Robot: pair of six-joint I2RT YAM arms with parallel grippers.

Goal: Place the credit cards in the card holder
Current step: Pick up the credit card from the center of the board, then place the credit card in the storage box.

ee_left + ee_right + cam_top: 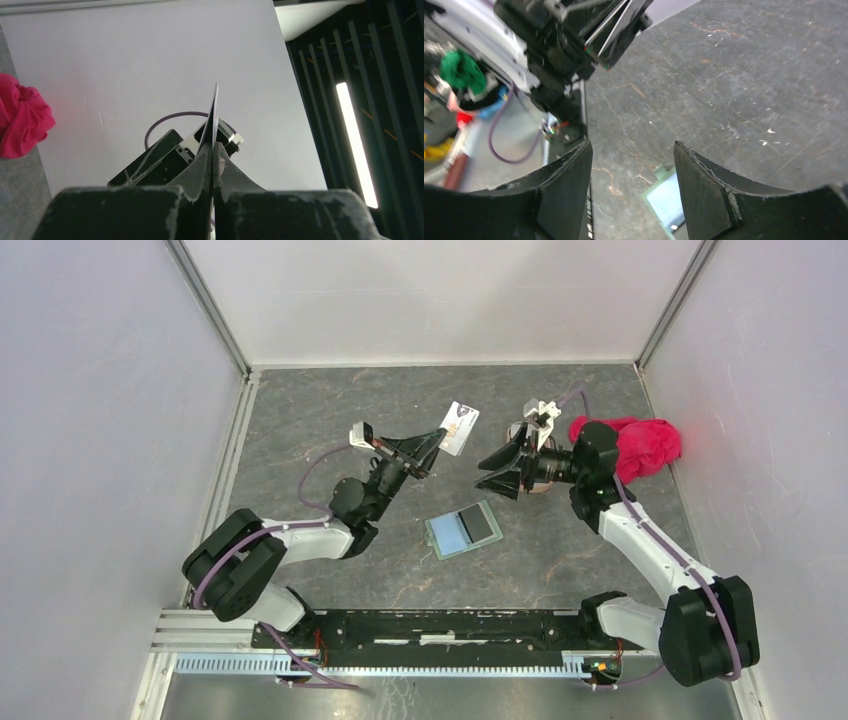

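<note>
My left gripper (pixel 437 445) is shut on a whitish credit card (pixel 459 428) and holds it in the air above the table. In the left wrist view the card (pixel 214 116) shows edge-on between the closed fingers. My right gripper (pixel 492 469) is open and empty, raised, facing the left gripper a short way to its right. The sage-green card holder (pixel 462 529) lies open on the table below both grippers, with a dark card in its right pocket. A corner of it shows between the right fingers (pixel 667 197).
A red-pink cloth (pixel 632 446) lies at the right, behind the right arm, and shows in the left wrist view (pixel 22 120). A pinkish-brown tray (pixel 533 455) sits mostly hidden behind the right gripper. White walls close in the table on three sides.
</note>
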